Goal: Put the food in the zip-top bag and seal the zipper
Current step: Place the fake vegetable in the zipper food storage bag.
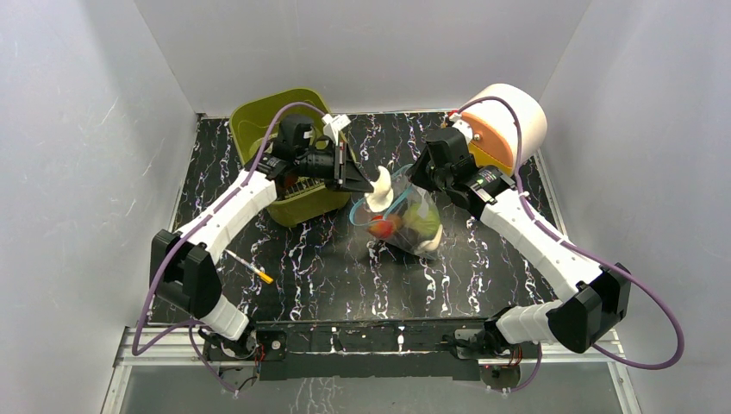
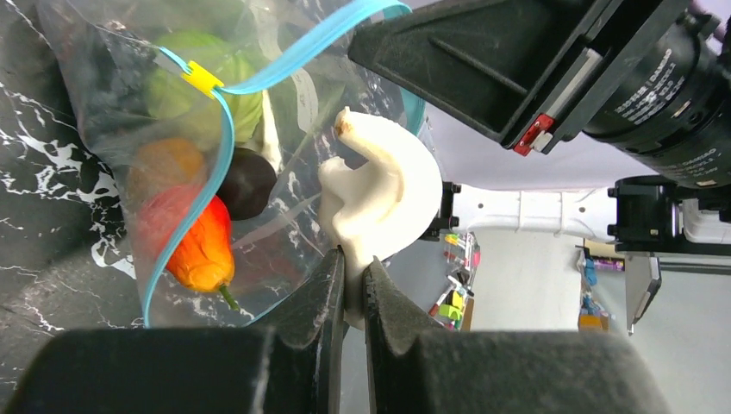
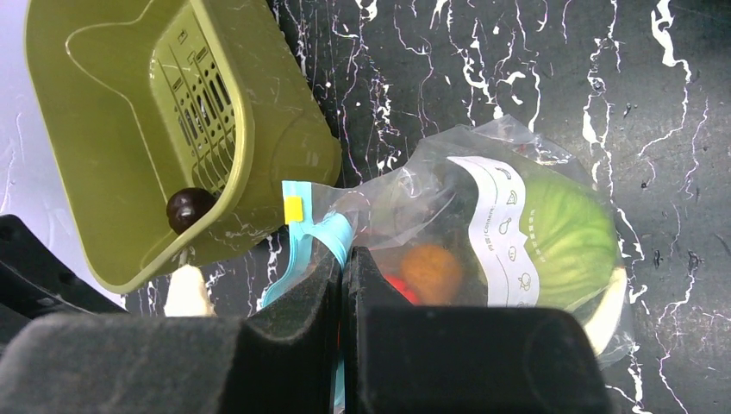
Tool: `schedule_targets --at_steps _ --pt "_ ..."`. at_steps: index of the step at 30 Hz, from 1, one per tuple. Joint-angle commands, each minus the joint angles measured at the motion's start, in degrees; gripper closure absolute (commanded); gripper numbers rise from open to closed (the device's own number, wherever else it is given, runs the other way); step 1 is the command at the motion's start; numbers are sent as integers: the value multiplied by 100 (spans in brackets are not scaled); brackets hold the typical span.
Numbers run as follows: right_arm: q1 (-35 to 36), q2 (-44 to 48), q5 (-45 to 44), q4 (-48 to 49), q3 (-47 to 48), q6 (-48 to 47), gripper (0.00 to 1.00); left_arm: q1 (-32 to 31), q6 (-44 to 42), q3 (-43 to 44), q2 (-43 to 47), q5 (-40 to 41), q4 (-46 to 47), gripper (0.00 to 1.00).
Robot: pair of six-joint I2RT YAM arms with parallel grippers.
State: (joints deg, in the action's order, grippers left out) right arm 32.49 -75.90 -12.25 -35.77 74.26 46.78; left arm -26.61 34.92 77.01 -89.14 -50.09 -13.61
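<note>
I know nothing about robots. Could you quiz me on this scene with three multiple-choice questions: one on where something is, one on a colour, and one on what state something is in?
1. Where is the cabbage?
A. inside the clear bag
B. on the bare table
C. hanging in mid-air

2. What colour is the strip along the bag's mouth?
A. red
B. black
C. blue

3. What are the left fingers doing?
A. standing wide open, holding nothing
B. pinching a white piece at the bag's mouth
C. gripping a spoon

Answers:
1. A, since the green ball shows through the plastic.
2. C, since the band reads bright blue against the dark table.
3. B, since the white piece sits clamped between them, beside the blue strip.
</note>
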Motion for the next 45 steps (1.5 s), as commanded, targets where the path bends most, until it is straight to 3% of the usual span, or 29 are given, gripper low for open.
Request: schedule_targets --at_steps 1,13,16,18,20,23,28,31,38,45 --pt "-34 160 -78 540 297 -88 100 -179 -43 -32 116 -292 93 100" --pt "-33 434 655 859 105 -635 100 -457 -651 367 -264 703 -808 98" --pt "-35 536 924 913 -5 -723 100 -504 -700 444 -296 777 -869 94" --pt "-31 599 1177 857 -35 -852 100 -515 -739 514 -298 785 -893 82" --pt "-35 680 1520 828 -104 -1189 100 -516 -845 550 -246 772 -890 59" --pt "-33 804 1897 834 -214 -1757 100 -516 -1143 591 -90 805 -960 46" --pt "-36 784 2243 516 -67 -2360 100 -520 -2162 733 250 603 -1247 43" --pt "-32 887 2462 415 -109 -2616 100 -514 -3176 659 614 -39 -1239 43" --pt "-37 1244 3049 -26 -205 -3652 100 -514 -5430 372 1628 -237 -1447 33" --pt "-33 1543 3866 -41 -249 -4542 100 -520 -6846 356 1524 -640 -2256 37"
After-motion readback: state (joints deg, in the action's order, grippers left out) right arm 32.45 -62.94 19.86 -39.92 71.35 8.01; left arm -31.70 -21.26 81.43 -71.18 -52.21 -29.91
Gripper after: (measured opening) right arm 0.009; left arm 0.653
